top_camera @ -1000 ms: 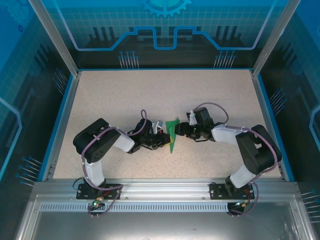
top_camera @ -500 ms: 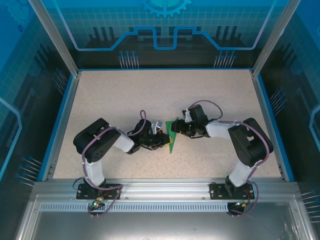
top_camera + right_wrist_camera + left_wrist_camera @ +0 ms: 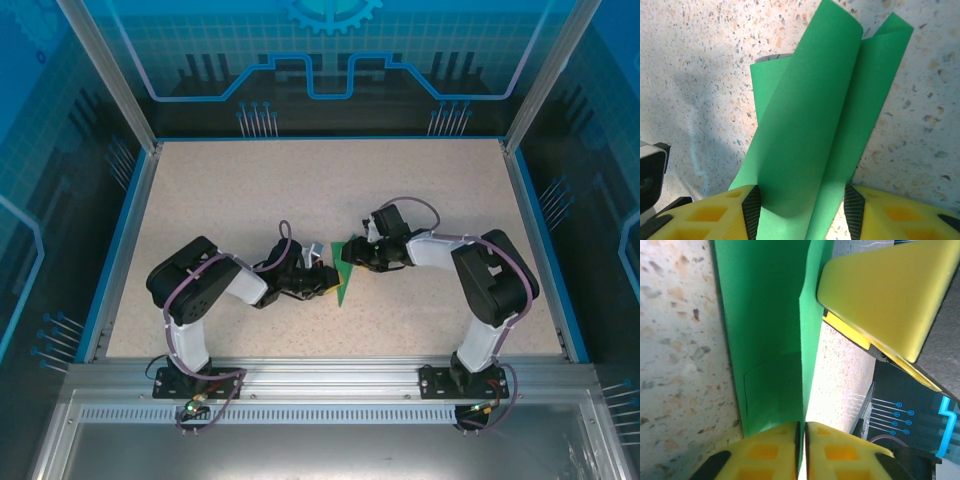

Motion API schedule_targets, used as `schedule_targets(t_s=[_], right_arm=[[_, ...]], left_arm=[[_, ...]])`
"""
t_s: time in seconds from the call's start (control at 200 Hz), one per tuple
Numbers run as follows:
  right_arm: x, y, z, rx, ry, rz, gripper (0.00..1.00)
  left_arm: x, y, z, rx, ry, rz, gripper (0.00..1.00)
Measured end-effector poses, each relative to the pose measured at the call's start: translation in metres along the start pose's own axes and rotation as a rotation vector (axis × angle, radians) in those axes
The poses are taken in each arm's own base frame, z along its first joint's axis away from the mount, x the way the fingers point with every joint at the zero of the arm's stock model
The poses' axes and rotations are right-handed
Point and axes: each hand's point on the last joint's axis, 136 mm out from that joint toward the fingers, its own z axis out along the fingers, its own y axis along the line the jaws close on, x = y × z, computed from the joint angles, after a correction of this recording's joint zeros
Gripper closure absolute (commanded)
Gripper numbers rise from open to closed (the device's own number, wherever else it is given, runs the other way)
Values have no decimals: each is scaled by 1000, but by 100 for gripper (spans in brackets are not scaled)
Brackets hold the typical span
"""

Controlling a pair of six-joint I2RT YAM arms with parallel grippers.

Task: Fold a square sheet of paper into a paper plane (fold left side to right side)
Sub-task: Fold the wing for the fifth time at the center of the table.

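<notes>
At the middle of the speckled beige table (image 3: 250, 190), walled by a blue rail, two black-and-white arms meet nose to nose over a thin bright green paper sheet (image 3: 345, 270). The table bed is the one enclosure visible, and the green paper sheet is the only loose thing on it.

Progress, as I judge it: the green paper sheet is doubled lengthwise into a narrow strip, one layer arching loosely and not pressed flat. Pointed dart shape already. Flattening the crease and the wings appear to remain.

The left gripper (image 3: 802, 427) has its yellow fingers (image 3: 760, 452) pressed nearly together, pinching the strip's edge. The right gripper (image 3: 802, 200) has its fingers (image 3: 705, 215) apart with the loose fold between them. Whether they squeeze it, I cannot tell.
</notes>
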Motion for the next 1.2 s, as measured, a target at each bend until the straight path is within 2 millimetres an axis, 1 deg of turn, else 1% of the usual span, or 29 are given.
schedule_targets(t_s=[0.185,0.32,0.475,0.55,0.65,0.885,0.965,1.07,1.12,1.2], right_arm=[[0,0,0,6,7,4,49],[0,0,0,7,9,5,49],[0,0,0,7,10,5,49],[0,0,1,8,10,5,49],[0,0,0,8,10,5,49],[0,-1,1,9,12,3,49],[0,0,1,9,12,2,49],[0,0,1,9,12,2,49],[0,0,1,9,12,3,49],[1,0,1,7,13,2,47]], left_arm=[[-7,-3,-7,-3,-18,-11,74],[-20,-10,-18,9,-54,-7,67],[-32,-7,-24,0,-74,-17,64],[-36,-9,-24,2,-75,-15,62],[-41,-12,-20,8,-70,-10,62],[-43,-7,-12,0,-47,-23,62],[-43,-3,-9,-7,-43,-29,64],[-43,1,-6,-13,-33,-37,71],[-44,1,-5,-14,-30,-35,75],[-45,0,-4,-13,-29,-29,86]])
